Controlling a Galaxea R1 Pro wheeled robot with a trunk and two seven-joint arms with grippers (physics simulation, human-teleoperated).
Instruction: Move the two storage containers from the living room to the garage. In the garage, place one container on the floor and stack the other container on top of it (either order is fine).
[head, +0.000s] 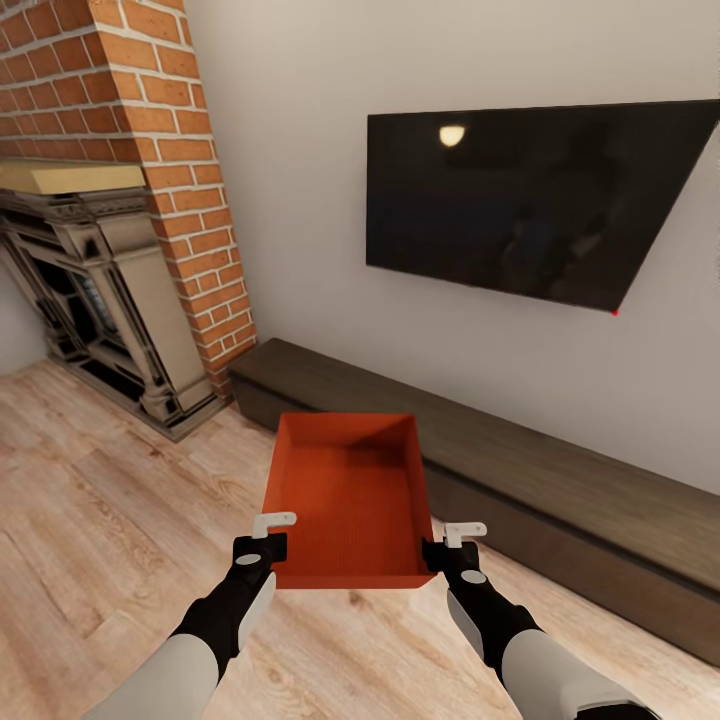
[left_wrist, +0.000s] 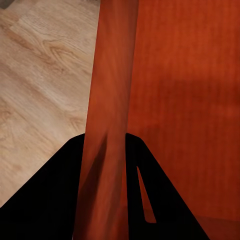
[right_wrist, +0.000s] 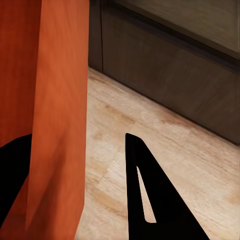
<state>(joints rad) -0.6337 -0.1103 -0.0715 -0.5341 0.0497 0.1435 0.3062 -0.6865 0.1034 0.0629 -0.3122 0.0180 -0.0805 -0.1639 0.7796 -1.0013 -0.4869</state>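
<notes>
- Currently we hold one storage container (head: 350, 500) up in front of us, above the light wood plank floor (head: 100, 520) of the living room; it is an orange-red, lidless bin with its open top facing up
- Our left gripper (head: 262, 545) is clamped on the container's near left corner; in the left wrist view the wall (left_wrist: 107, 125) runs between the two dark fingers (left_wrist: 50, 200), one finger outside, one inside the bin
- Our right gripper (head: 448, 548) sits at the near right corner; in the right wrist view the container wall (right_wrist: 55, 115) stands between the dark fingers (right_wrist: 150, 200), but a gap of floor shows beside the outer finger, so we cannot tell whether it is truly closed on the wall
- Ahead, a low dark TV bench (head: 560, 480) runs along the white wall (head: 300, 150), with a black TV (head: 530, 200) mounted above it
- To our left, a brick chimney (head: 150, 150) with a dark fireplace surround (head: 90, 290) below it
- Container's far end points toward the bench, not touching it
</notes>
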